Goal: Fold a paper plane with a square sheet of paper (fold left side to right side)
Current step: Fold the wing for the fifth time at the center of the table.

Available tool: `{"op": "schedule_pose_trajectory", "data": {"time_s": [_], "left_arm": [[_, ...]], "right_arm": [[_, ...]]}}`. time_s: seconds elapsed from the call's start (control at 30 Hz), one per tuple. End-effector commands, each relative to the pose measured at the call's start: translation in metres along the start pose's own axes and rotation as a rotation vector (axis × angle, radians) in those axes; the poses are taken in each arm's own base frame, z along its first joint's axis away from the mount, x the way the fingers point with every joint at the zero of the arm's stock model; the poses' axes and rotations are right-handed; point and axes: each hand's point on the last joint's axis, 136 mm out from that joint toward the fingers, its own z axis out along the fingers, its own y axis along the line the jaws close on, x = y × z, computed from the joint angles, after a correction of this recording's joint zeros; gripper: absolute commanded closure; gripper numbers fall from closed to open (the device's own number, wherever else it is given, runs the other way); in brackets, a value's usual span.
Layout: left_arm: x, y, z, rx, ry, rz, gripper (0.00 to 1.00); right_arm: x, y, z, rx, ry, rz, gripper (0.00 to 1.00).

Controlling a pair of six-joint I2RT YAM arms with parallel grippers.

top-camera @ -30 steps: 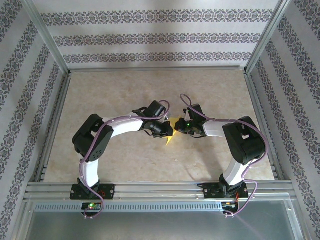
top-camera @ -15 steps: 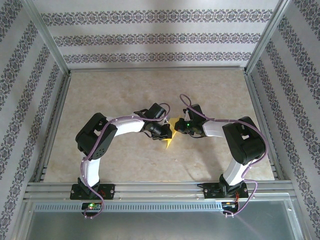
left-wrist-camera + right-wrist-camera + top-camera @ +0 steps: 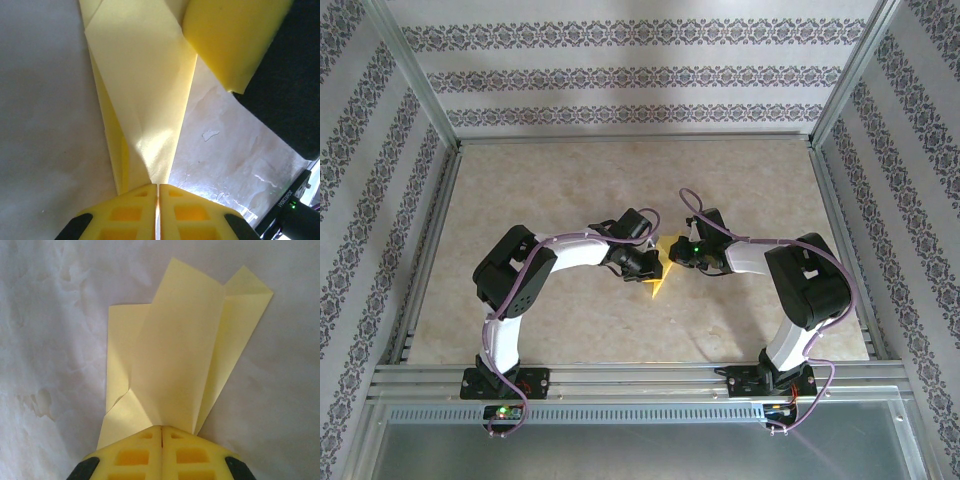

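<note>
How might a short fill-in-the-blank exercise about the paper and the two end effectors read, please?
The sheet of paper is ____ in colour. The left end effector is ____ at the sheet's tapered end. The right end effector grips the same sheet, so it is held by ____ end effector.
Missing words: yellow; slightly open; one.

paper (image 3: 175, 355) yellow; gripper fingers (image 3: 132, 457) yellow; table (image 3: 570, 190) beige marbled; walls (image 3: 620, 75) floral-striped
</note>
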Motion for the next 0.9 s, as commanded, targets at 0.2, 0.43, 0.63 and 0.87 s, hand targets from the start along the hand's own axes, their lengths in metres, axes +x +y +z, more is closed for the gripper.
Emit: {"op": "schedule_pose_trajectory", "data": {"time_s": [0.2,0.43,0.63,0.87], "left_arm": [[0.008,0.018,0.009,-0.047,0.025,-0.004,0.90],[0.012,0.027,0.013,-0.073,0.037,-0.013,0.90],[0.019,0.047,0.014,-0.162,0.054,-0.014,0.94],[0.023,0.059,0.018,-0.200,0.065,-0.026,0.97]], "right_arm": [[0.042,-0.034,0.007,0.136,0.126,0.018,1.00],[0.038,-0.029,0.007,0.128,0.120,0.013,1.00],[0.018,-0.004,-0.004,0.074,0.082,-0.017,1.00],[-0.010,0.022,-0.041,-0.022,-0.014,-0.028,1.00]]}}
